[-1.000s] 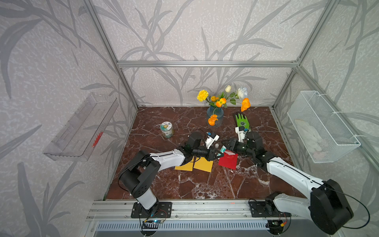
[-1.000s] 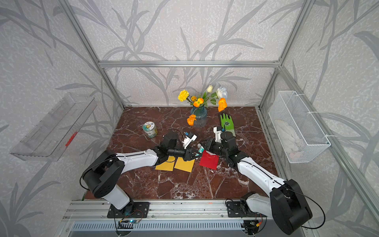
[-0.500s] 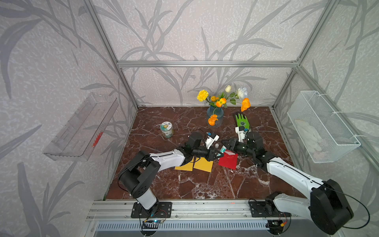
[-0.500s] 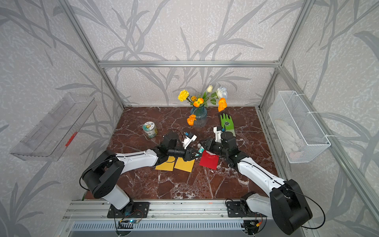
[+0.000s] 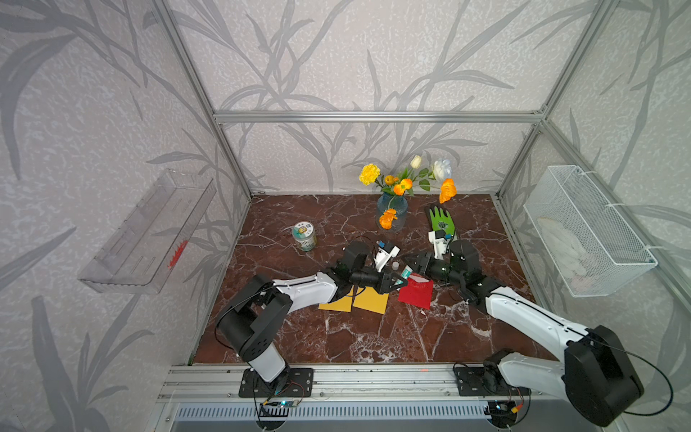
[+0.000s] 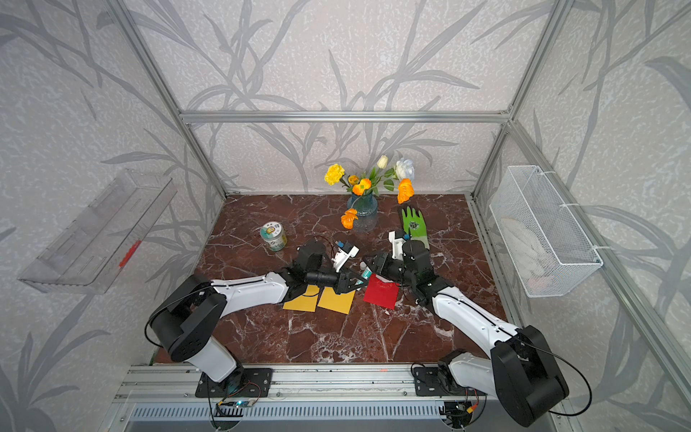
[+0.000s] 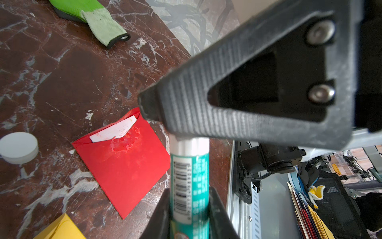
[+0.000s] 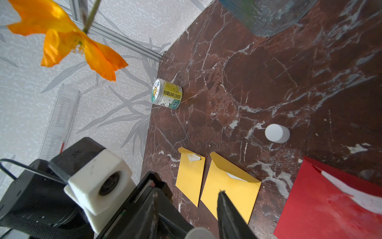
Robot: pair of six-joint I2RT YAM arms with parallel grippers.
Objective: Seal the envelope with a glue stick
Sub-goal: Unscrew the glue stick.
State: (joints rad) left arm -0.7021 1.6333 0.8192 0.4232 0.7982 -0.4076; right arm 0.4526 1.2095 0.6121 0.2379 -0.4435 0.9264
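My left gripper (image 7: 189,194) is shut on the glue stick (image 7: 190,186), a white tube with a teal-green label, also seen in a top view (image 5: 405,272). The stick has no cap on; a white cap (image 8: 277,133) stands on the table nearby. My right gripper (image 8: 188,192) faces the left one, its jaws apart on either side of the stick's white end (image 8: 199,233). One of its fingers (image 7: 237,99) covers the stick's tip in the left wrist view. The red envelope (image 5: 415,293) lies flat just below both grippers, flap open, a white card and a glue smear showing (image 7: 124,142).
Two yellow envelopes (image 5: 370,299) (image 5: 336,303) lie beside the red one under the left arm. A vase of flowers (image 5: 392,213), a green glove (image 5: 441,220) and a small jar (image 5: 304,235) stand further back. A wire basket (image 5: 583,228) and a clear shelf (image 5: 149,232) hang on the side walls.
The right gripper's jaws have parted around the glue stick's end. Both arms have stayed in place and the left grip is unchanged.
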